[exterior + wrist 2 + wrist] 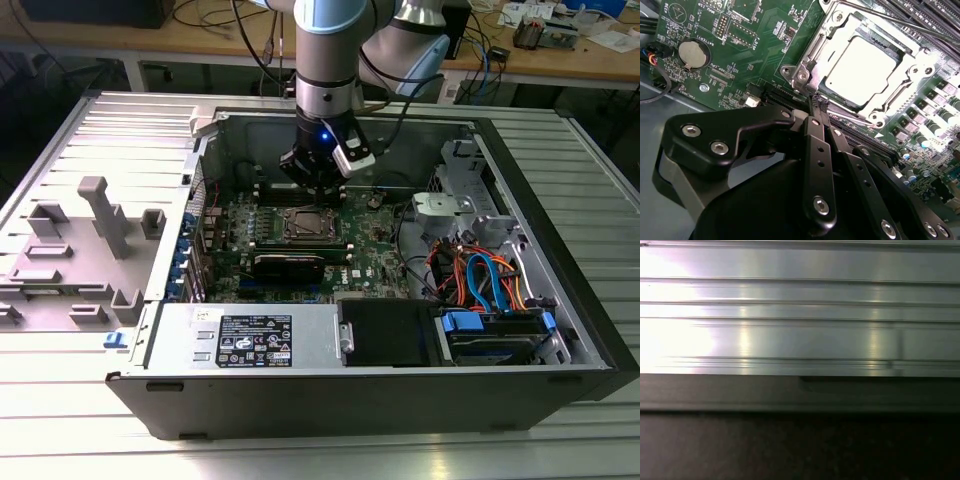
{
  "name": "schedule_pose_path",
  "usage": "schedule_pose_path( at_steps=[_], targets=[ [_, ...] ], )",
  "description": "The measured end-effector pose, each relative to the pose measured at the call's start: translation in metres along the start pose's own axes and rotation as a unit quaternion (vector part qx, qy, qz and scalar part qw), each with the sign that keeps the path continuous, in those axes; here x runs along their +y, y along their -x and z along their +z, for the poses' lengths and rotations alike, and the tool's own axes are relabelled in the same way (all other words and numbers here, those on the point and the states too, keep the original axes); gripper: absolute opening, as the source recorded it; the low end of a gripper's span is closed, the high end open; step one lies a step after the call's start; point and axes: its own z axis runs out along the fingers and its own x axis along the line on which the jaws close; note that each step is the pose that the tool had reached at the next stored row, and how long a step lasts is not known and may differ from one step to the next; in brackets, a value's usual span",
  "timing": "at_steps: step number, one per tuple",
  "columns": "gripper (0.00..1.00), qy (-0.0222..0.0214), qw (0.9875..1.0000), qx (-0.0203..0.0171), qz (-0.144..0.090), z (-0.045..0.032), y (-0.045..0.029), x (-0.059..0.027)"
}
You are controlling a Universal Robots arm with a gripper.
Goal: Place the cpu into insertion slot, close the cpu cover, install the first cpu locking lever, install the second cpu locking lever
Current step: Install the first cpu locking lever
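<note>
Scene: an open computer case lies on a ribbed metal desk, with the green motherboard facing up.
Hand: the hand hangs over the board just beside the socket; its fingers are pressed together at the tips, gripping nothing.
Cpu: the cpu sits in the insertion slot, its pale top showing.
Cpu cover: the cpu cover lies flat around the chip, its window framing it.
Step in hand: judging by this, placing and closing look done; lever work is current.
Lever: a thin rod runs along the socket's far edge; whether it is latched I cannot tell.
Next move calls for: a fine sideways push with the closed fingertips, kept clear of the chip.
</note>
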Motion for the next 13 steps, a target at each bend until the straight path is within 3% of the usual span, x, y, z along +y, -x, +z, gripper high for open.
schedule_pose_path(
  at_steps=[13],
  targets=[
    [0.11, 0.0, 1.0, 0.0, 0.0, 0.0008, -0.0014, 0.0019]
  ],
)
